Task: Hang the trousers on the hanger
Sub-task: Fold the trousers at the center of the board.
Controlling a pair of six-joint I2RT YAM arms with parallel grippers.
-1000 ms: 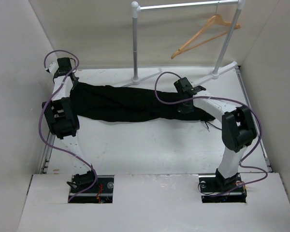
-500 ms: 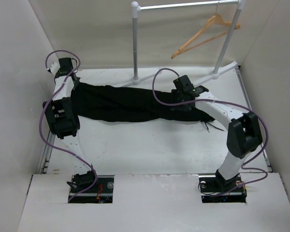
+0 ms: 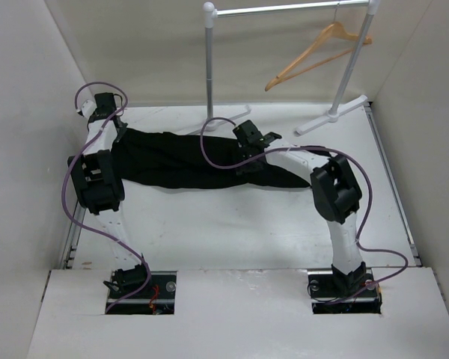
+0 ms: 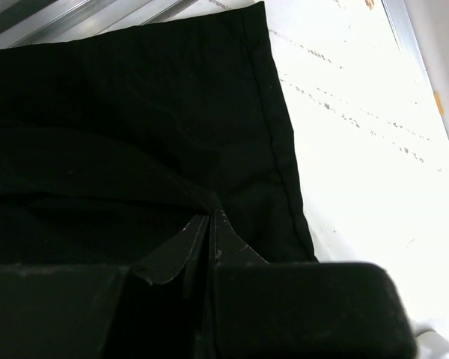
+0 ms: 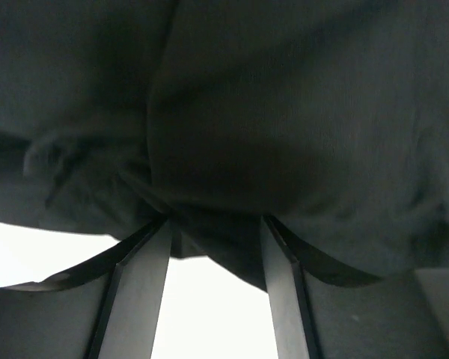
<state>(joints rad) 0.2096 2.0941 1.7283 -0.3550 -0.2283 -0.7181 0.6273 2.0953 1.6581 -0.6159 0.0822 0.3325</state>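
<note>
The black trousers (image 3: 172,158) lie stretched left to right across the white table. My left gripper (image 3: 114,136) is at their far left end. In the left wrist view its jaws (image 4: 209,218) are shut on a raised fold of the trousers (image 4: 135,112), close to a stitched edge. My right gripper (image 3: 247,158) sits over the trousers' middle. The right wrist view shows it open (image 5: 213,228), its fingers (image 5: 138,299) apart and the cloth (image 5: 284,112) bunched against the tips. The tan wooden hanger (image 3: 318,51) hangs on the rack's rail at the back right, far from both grippers.
The silver rack has a post (image 3: 209,67) behind the trousers' middle and a slanted post (image 3: 352,63) at the right, with feet (image 3: 331,116) on the table. White walls enclose the table on the left, back and right.
My right gripper has opened, letting go of the trousers' right part, and has moved left along them to their middle. The left gripper has stayed shut in place.
</note>
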